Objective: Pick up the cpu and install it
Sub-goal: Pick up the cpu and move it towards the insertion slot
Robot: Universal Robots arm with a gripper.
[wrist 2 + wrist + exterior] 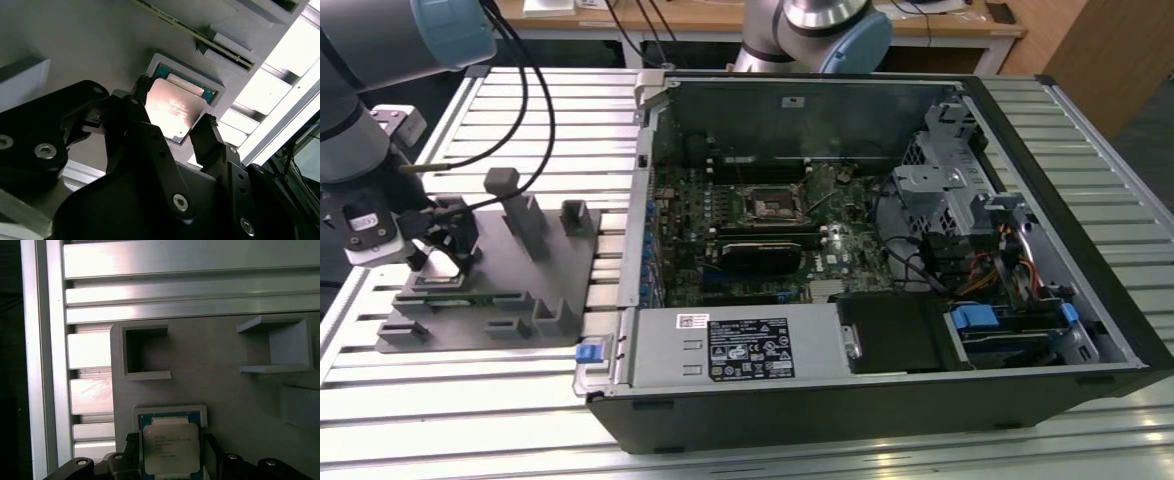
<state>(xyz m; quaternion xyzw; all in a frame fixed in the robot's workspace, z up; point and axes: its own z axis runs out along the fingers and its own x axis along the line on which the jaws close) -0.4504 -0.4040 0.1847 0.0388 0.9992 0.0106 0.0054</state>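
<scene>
The cpu [172, 110] sits between the two fingers of the pincer [174, 101], at a square pocket [170, 410] of a grey fixture [494, 310]. Its pale metal top faces up in both wrist views.

A slatted aluminium tabletop [494, 400] carries everything. Beyond its far edge stand a wooden desk [720, 15] and the grey and blue joint of another arm [821, 30]. An open black computer case [881, 420] lies on its side towards the exterior view's right. Its motherboard [720, 200] is exposed, with a dark square socket [771, 203] near its middle. The fixture lies just beside the case, on the exterior view's left, with upright blocks rising from its base.

The arm [374, 60] reaches down over the fixture's far left part. The pincer is open around the cpu. Its black fingers [207, 135] are set a chip's width apart and stand beside two opposite edges. A strip of green board shows along the cpu's edge inside the pocket rim. The chip is not raised clear of the pocket floor.
</scene>
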